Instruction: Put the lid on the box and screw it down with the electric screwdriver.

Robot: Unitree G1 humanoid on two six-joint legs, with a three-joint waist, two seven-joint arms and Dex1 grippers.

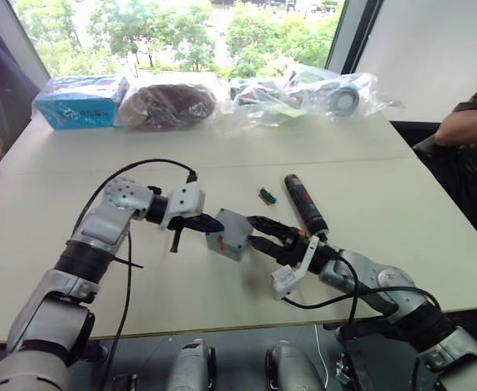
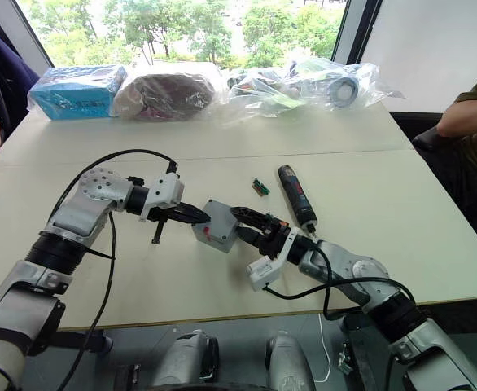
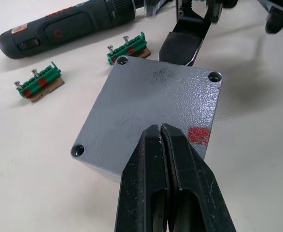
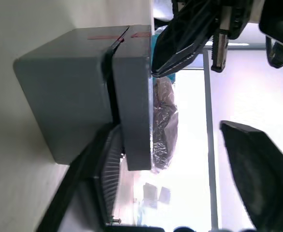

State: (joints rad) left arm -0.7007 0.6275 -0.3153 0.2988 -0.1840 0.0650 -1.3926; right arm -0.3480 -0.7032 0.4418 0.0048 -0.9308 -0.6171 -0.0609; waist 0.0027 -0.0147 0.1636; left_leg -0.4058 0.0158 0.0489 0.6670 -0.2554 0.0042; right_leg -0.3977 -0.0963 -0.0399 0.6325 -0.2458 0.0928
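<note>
Left wrist view puts us right over the lid (image 3: pixel 151 101), and it's already sitting on the box (image 4: pixel 64 96), grey face up, red mark near one edge, open screw holes showing in three corners with no screws in them as far as I can see. So the first half of the job looks done; the screwing down is all still to come. The left end effector (image 3: pixel 162 131) has its two black fingers pressed together, tips resting on the lid's top, holding nothing, seemingly just pinning it down. From the right wrist view the seam between lid and box runs fairly even, with a slight offset at the red marks, so it may want a nudge. The right end effector (image 1: pixel 253 230) is spread wide around the box's side, one finger against the wall, the other well clear. The electric screwdriver (image 1: pixel 305 204) lies flat on the table (image 1: pixel 385 236), untouched, just beyond the right end effector, its long axis running from the near side toward the far side, angled a little to the left; I can't make out the bit clearly enough to say which end it is on. Green screw holders (image 3: pixel 37 81) sit beside the box, screws still in them. Next up, I'd judge: fetch the driver and a screw.
</note>
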